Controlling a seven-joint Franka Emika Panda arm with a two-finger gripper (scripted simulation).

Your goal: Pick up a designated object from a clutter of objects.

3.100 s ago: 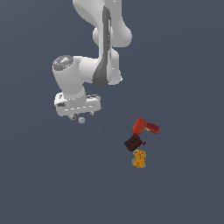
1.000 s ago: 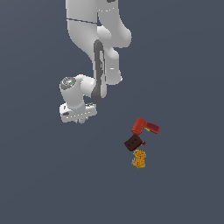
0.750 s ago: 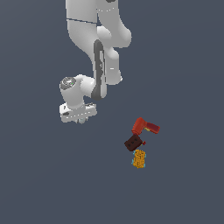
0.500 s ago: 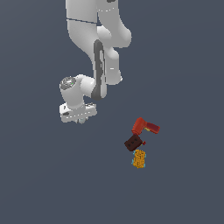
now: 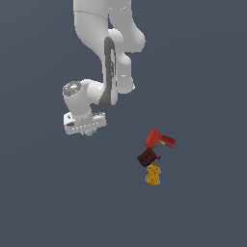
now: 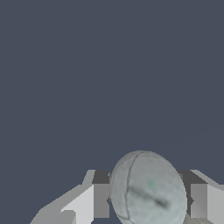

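Observation:
My gripper (image 5: 87,130) hangs in the air at the exterior view's left, far from the clutter. It is shut on the small pale blue-grey ball (image 5: 88,132). In the wrist view the ball (image 6: 148,190) fills the gap between the two fingers (image 6: 101,200), and my gripper (image 6: 149,201) holds it from both sides. The ball shows faint seams and a dark smudge. The clutter lies at the exterior view's lower right: a red power drill (image 5: 159,140), a dark brown box (image 5: 146,157) and an orange-yellow block with a blue edge (image 5: 154,175). The second greyish ball is not visible.
The white arm (image 5: 108,58) reaches down from the top of the exterior view. The ground around is a plain dark blue-grey surface (image 5: 58,202). The wrist view shows only that surface beyond the ball.
Since about three seconds ago the arm has shifted and the wrist has turned slightly and come down to the ball. Over the last second the wrist and gripper have risen slightly.

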